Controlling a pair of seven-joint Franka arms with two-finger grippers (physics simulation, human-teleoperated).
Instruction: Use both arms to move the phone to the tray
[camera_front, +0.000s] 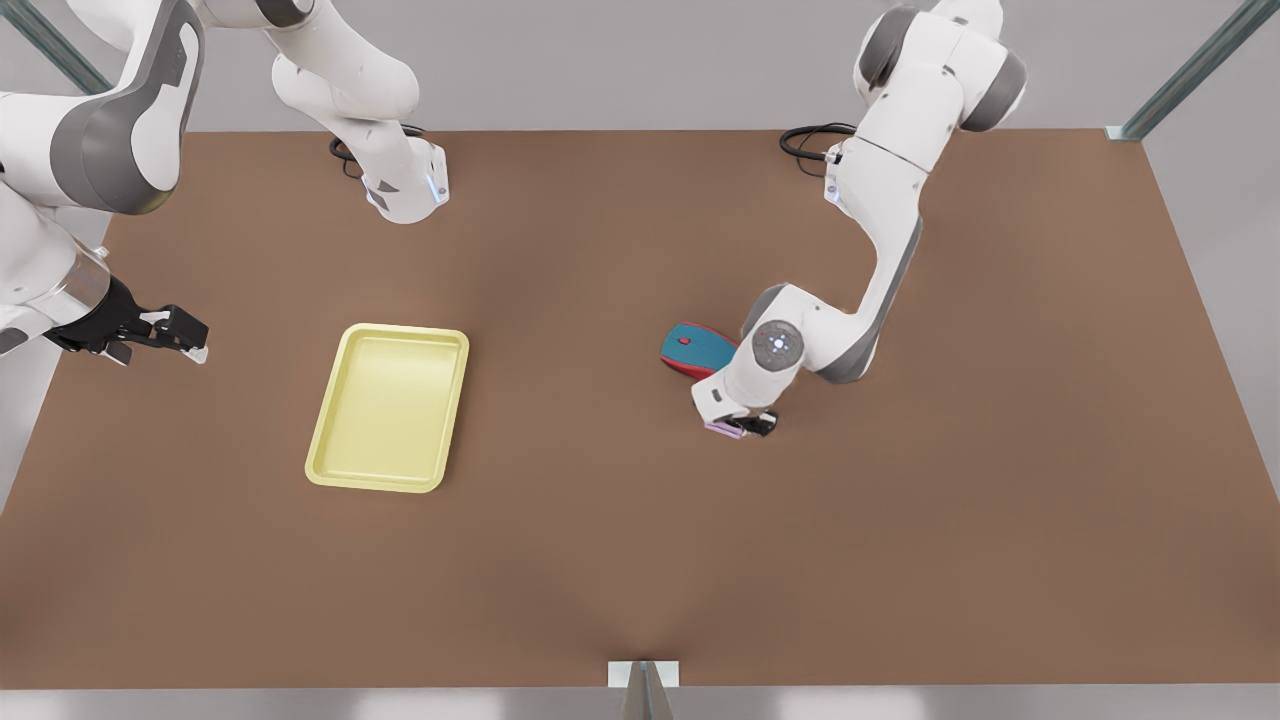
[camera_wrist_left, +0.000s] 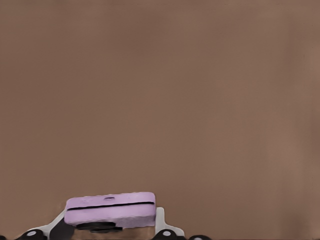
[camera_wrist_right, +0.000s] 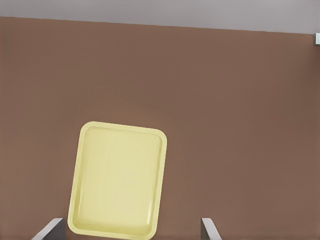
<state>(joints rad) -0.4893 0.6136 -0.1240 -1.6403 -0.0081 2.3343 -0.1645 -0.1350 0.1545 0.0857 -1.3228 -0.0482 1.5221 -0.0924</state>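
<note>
Front view: left gripper (camera_front: 741, 427) low on the brown surface (camera_front: 640, 560), fingers clamped on the phone (camera_front: 724, 429), mouse (camera_front: 697, 349) just behind. Right gripper (camera_front: 183, 337) waits beside the tray (camera_front: 322, 470).

Left wrist: phone (camera_wrist_left: 110, 209) between fingers.

Right wrist: fingers (camera_wrist_right: 209, 230) wide, tray (camera_wrist_right: 78, 170) beyond.

brown tabletop (camera_front: 620, 560), pale grey wall behind, metal frame struts (camera_front: 1190, 70) at corners.

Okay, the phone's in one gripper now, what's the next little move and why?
Probably lift: the left gripper is shut on the phone low over the table beside the mouse. The tray lies apart, near the open, waiting right gripper.
</note>
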